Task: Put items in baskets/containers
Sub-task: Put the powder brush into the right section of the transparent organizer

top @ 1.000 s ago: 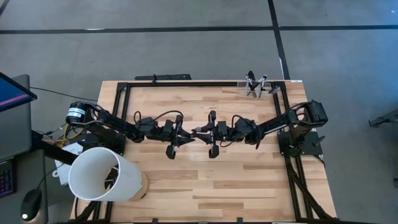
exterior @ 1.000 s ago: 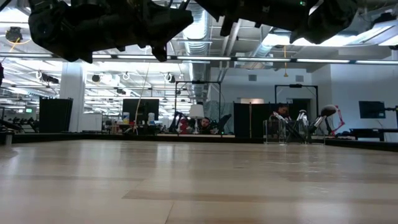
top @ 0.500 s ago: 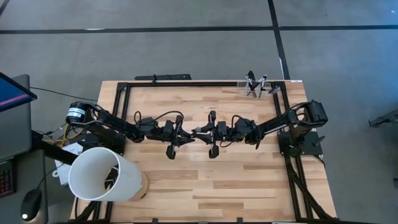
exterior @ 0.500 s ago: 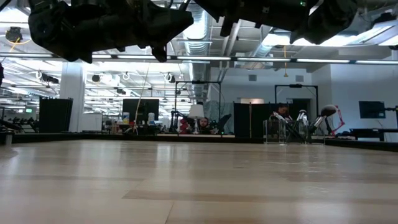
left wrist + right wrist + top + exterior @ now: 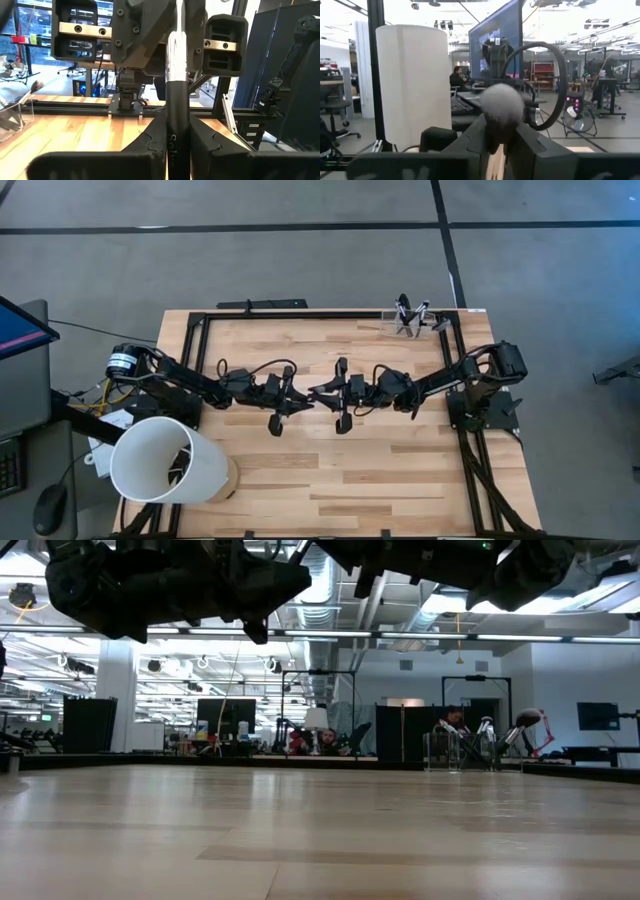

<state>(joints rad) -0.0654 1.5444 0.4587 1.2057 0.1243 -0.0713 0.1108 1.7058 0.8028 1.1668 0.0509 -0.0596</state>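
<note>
Bright, even light from ceiling strip lamps point(image 5: 480, 637) fills the room, and the pale wooden bench point(image 5: 330, 460) shows only faint, soft shadows under the arms. In the low view the near boards blur and the dark arms overhead are silhouettes. In the right wrist view, a fluffy grey brush head point(image 5: 502, 104) is out of focus, with ceiling lights behind.

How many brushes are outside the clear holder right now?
1: the brush, gripped above mid-table by both the left gripper and the right gripper. More could be hidden from view.
</note>
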